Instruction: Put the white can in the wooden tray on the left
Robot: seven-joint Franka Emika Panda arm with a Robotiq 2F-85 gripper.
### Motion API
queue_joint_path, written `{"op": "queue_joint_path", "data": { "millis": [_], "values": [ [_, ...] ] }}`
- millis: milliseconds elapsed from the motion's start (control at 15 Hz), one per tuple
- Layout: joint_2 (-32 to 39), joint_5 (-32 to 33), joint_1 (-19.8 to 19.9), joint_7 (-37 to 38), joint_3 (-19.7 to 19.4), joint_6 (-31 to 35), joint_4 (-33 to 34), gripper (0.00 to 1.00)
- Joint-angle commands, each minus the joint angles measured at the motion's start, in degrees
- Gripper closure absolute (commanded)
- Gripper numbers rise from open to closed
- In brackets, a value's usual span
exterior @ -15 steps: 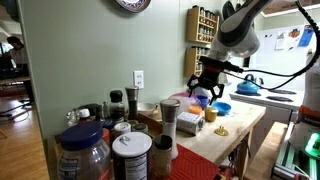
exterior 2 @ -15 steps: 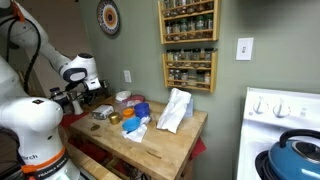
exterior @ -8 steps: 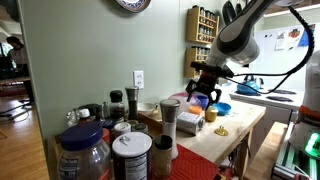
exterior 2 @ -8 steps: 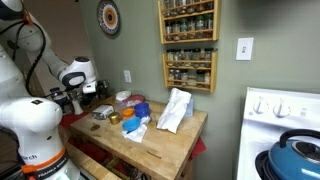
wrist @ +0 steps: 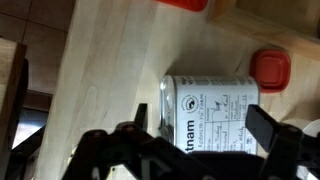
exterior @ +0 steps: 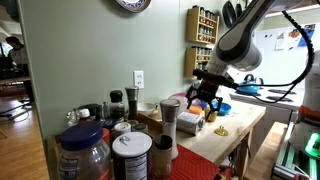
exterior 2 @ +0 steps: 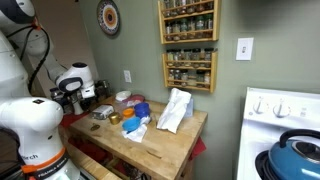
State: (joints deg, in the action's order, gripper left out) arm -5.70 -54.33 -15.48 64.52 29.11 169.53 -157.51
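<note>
My gripper hangs with its jaws spread wide and nothing in them. The dark fingers stand one on either side of the white can, because I judge the step in hand to be the grasp and I want the can centred before I close. The can sits on the bare pale top of the bench, straight beneath my palm, with its printed label turned up toward my wrist; it lies on its side. A red lid sits just beside the can, so I would keep the finger on that side from nudging it as I come down. In an exterior view my gripper is over the corner of the bench nearest my base, away from the wall-side edge. The white cloth lies toward the middle of the bench, well apart from the can, and should not hinder me. I can pick out the wooden tray in the upper right corner of my wrist view, and I judge the task barely begun: the can is not yet lifted, and the carry is all to come.
</note>
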Motion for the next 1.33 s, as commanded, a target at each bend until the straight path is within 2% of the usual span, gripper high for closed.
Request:
{"op": "queue_joint_path", "data": {
  "millis": [0, 67, 133, 400, 467, 533, 867, 1267],
  "values": [
    [4.0, -3.7, -1.0, -3.0, 0.8, 5.4, 0.0, 0.0],
    [4.9, -3.8, -0.5, -1.9, 0.8, 6.7, 0.0, 0.0],
    [6.5, -2.2, -2.4, 0.9, -1.9, 9.2, -0.1, 0.0],
    [10.2, -4.4, -3.1, 5.8, -4.6, 14.5, -0.2, 0.0],
    [7.4, -6.9, -2.1, 3.9, -3.3, 10.9, -0.2, 0.0],
    [8.6, -3.0, -3.1, 4.3, -5.5, 11.8, -0.1, 0.0],
    [8.3, -4.8, -3.4, 4.2, -5.3, 11.8, 0.1, 0.0],
    [11.7, -3.5, -4.9, 4.1, -6.2, 19.2, 2.6, 0.0]
  ]
}}
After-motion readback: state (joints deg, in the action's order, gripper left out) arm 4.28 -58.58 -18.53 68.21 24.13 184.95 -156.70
